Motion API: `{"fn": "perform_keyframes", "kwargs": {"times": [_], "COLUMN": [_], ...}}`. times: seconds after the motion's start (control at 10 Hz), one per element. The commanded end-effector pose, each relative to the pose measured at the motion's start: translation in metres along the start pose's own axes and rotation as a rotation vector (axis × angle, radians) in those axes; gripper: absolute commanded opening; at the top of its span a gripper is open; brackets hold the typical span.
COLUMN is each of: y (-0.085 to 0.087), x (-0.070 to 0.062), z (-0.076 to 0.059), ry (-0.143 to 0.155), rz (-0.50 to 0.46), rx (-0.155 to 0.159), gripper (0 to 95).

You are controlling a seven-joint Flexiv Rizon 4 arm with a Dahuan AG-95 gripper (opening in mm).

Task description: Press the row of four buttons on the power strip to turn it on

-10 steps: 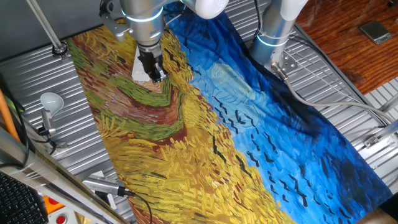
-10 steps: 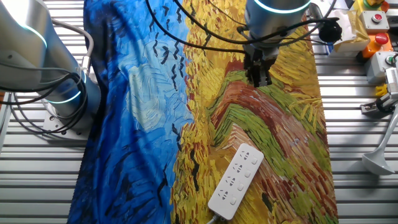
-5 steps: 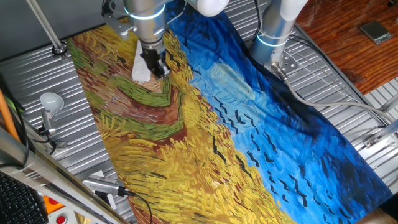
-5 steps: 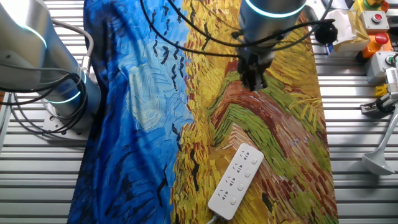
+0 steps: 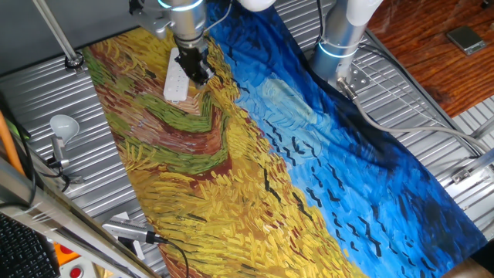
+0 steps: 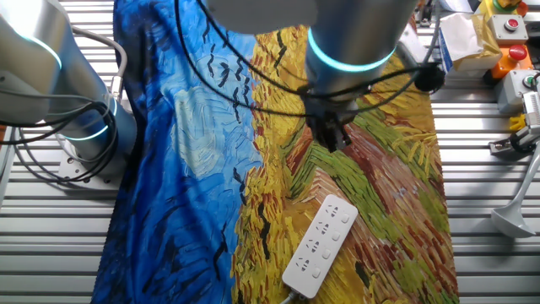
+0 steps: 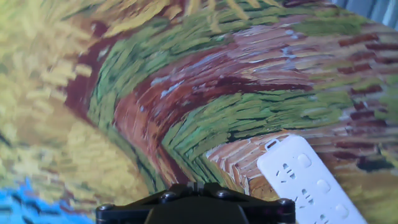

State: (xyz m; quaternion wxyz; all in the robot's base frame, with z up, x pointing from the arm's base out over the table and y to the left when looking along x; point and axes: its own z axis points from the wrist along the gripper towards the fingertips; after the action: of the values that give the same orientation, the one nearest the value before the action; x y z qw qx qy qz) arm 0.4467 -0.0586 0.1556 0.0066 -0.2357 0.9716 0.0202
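Observation:
The power strip (image 6: 321,245) is a slim white bar lying on the yellow and brown part of the painted cloth (image 6: 194,152). In the hand view the power strip (image 7: 308,180) shows at the lower right, with pale round buttons (image 7: 322,185) in a line along its face. My gripper (image 6: 333,137) hangs above the cloth, apart from the strip's far end and touching nothing. In one fixed view my gripper (image 5: 194,69) stands just right of the power strip (image 5: 176,81). The fingertips (image 7: 194,185) meet at the bottom edge of the hand view.
A second arm's base (image 6: 76,127) stands at the cloth's blue side. A ladle lies on the slatted table left of the cloth. Boxes with red buttons (image 6: 509,25) and cables lie near the table's corner.
My gripper has moved across the cloth toward the power strip, and the arm now looms larger in the other fixed view. The strip has not moved.

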Motion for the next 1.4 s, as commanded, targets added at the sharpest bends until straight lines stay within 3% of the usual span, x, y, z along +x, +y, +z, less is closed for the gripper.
{"fn": "perform_keyframes", "kwargs": {"times": [0.1, 0.3, 0.7, 1.0, 1.3, 1.4], "y": [-0.003, -0.003, 0.001, -0.017, -0.052, -0.063], "x": [0.007, 0.007, 0.006, 0.03, 0.057, 0.067], "z": [0.0, 0.0, 0.002, 0.001, 0.015, 0.02], "ry": [0.002, 0.004, 0.03, 0.033, 0.025, 0.024], "rz": [-0.118, -0.179, -0.166, -0.23, -0.312, -0.346], "rx": [0.021, 0.015, 0.001, -0.001, 0.003, 0.008], "gripper": [0.0, 0.0, 0.0, 57.0, 57.0, 76.0]}}
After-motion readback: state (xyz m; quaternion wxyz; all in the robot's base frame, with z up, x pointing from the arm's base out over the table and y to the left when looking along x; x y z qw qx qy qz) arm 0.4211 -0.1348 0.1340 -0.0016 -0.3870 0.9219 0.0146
